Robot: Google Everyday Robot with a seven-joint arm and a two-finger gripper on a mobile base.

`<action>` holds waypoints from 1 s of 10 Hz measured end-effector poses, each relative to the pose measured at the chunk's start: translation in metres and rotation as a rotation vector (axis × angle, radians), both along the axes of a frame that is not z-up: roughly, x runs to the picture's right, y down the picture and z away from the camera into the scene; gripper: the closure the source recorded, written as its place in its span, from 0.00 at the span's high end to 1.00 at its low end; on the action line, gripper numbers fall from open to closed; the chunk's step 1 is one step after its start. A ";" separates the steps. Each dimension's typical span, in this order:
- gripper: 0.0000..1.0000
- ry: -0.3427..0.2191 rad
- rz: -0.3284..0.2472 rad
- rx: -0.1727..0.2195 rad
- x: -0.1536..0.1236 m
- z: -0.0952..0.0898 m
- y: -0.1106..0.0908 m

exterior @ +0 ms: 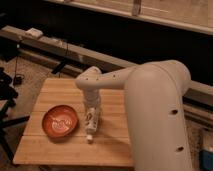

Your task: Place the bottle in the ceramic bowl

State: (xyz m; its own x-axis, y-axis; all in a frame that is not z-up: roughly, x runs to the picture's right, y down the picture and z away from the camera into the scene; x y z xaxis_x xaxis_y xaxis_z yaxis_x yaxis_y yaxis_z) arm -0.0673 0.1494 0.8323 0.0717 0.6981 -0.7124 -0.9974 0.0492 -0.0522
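Observation:
The slim white bottle (91, 124) with reddish markings lies on the wooden table (60, 150), cap toward the front edge, just right of the ceramic bowl (60, 121). The bowl is orange-red with a pale pattern inside and holds nothing. My gripper (92, 111) hangs from the white arm right over the bottle's upper end, pointing down at it. The gripper's lower part hides the bottle's far end.
My large white arm (155, 110) fills the right side of the view and covers the table's right part. A dark ledge with cables (65, 47) runs behind the table. A dark stand (7, 100) is at the left edge.

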 end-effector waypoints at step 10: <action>0.65 -0.006 -0.030 -0.074 -0.001 0.015 0.020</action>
State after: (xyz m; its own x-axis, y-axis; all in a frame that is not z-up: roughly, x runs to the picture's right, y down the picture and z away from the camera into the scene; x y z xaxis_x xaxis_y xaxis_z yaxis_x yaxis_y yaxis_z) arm -0.0679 0.1690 0.8474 0.0961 0.6411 -0.7614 -0.9952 0.0746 -0.0627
